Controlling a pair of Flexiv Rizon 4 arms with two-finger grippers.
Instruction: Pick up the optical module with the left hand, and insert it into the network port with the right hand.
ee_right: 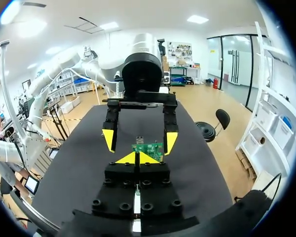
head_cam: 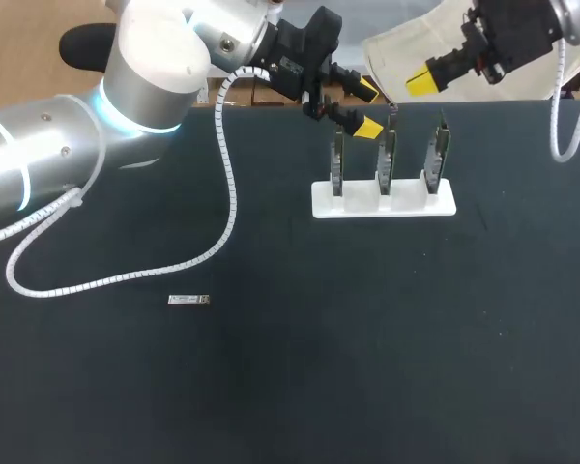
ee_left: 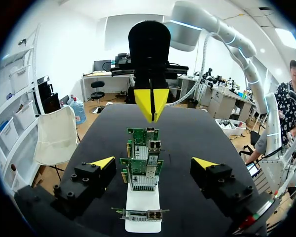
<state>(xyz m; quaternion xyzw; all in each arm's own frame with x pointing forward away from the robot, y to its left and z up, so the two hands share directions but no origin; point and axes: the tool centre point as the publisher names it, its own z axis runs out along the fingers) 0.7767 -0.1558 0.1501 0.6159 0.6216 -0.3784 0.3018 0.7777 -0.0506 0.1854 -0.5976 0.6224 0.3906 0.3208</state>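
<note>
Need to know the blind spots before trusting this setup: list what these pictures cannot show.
Optical module: head view, too small to tell its ends apart; in neither wrist view.
Cards: right wrist view, mostly hidden behind the right claw.
Ports: clear only in left wrist view; head view shows the cards edge-on.

The head camera sat high behind the robot and looked steeply down on the whole dark table (head_cam: 271, 387), as far as its far edge. The left wrist camera hung close over the white card stand (ee_left: 142, 207) near that far edge. It faced the table's right edge, looking between the fingers of the left gripper (ee_left: 154, 163) toward the right gripper (ee_left: 151, 103). The right wrist camera looked back the opposite way from farther off, past its own tips. All three views shared the stand's upright cards (ee_right: 149, 147) and both grippers.
</note>
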